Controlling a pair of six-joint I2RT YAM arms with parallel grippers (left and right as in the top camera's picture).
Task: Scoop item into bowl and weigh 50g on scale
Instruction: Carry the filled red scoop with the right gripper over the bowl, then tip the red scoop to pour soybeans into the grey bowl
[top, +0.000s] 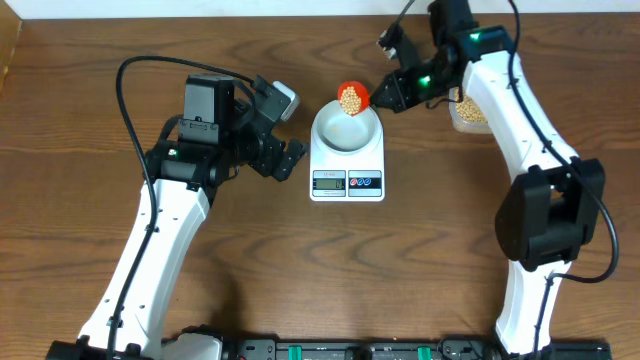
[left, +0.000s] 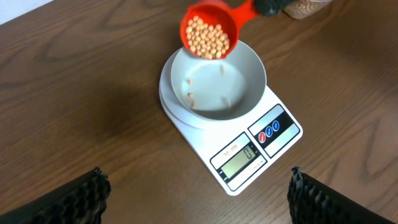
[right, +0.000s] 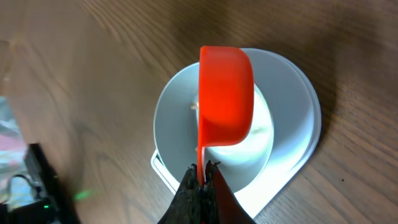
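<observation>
Clenching a round red plastic scoop (right: 227, 93) by its handle, the right gripper (right: 202, 177) is tilting it directly above the pale shallow bowl (left: 249, 81) on the white rectangular scale (left: 202, 142), frame centre. Tiny tan beans (left: 208, 37) are falling in. The left gripper (top: 288, 158) is hanging released, farther left.

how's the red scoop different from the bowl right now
The scoop is bright red; the bowl is pale white. The scoop is heaped with beans; the bowl holds only a few. The right gripper holds the scoop tilted above the bowl, which sits flat on the scale. Both are round and open-topped.
</observation>
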